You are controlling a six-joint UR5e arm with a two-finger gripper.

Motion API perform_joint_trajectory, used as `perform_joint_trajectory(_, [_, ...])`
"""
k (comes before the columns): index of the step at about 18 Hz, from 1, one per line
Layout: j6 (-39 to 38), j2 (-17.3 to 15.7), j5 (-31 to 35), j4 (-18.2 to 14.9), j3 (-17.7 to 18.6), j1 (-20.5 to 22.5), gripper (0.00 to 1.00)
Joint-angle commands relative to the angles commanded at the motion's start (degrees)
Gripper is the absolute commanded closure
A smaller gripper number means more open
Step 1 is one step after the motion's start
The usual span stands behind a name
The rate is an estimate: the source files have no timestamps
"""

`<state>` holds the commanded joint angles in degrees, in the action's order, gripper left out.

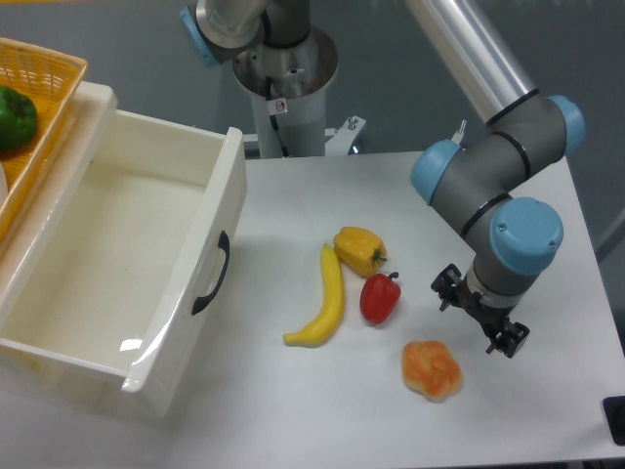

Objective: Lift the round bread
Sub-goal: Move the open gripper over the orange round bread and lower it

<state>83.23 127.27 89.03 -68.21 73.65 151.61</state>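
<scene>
While the black two-finger gripper [480,313] hangs low over the white table [293,410], its fingers are visible below the grey-and-blue wrist, and they are spread open; nothing appears to be held. Just below and to the left of it in the picture lies the round bread [432,369], a lumpy orange-golden bun with paler cream patches, resting on the table apart from the gripper. Further left of the gripper sits a glossy red pepper [380,297], with a yellow bell pepper [358,249] just above it and a curved yellow banana [322,303] beside them. Well to the left stands an open white drawer [107,283] with a black handle, and beyond it a woven yellow basket [49,88] holding a green pepper [15,117].
</scene>
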Motion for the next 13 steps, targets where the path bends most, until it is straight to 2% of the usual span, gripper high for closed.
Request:
perform_joint_trajectory(5, [-0.7, -0.44, -0.7, 0.71, 1.05, -0.09, 0.0])
perform_joint_trajectory(7, [-1.4, -0.7, -3.5, 3.42, 2.02, 0.0, 0.0])
perform_joint_trajectory(10, [-5.44, -0.62, -3.95, 6.23, 3.95, -0.44, 0.0])
perform_joint_trajectory(13, [-5.71, -0.09, -3.95, 9.23, 5.1, -1.23, 0.0])
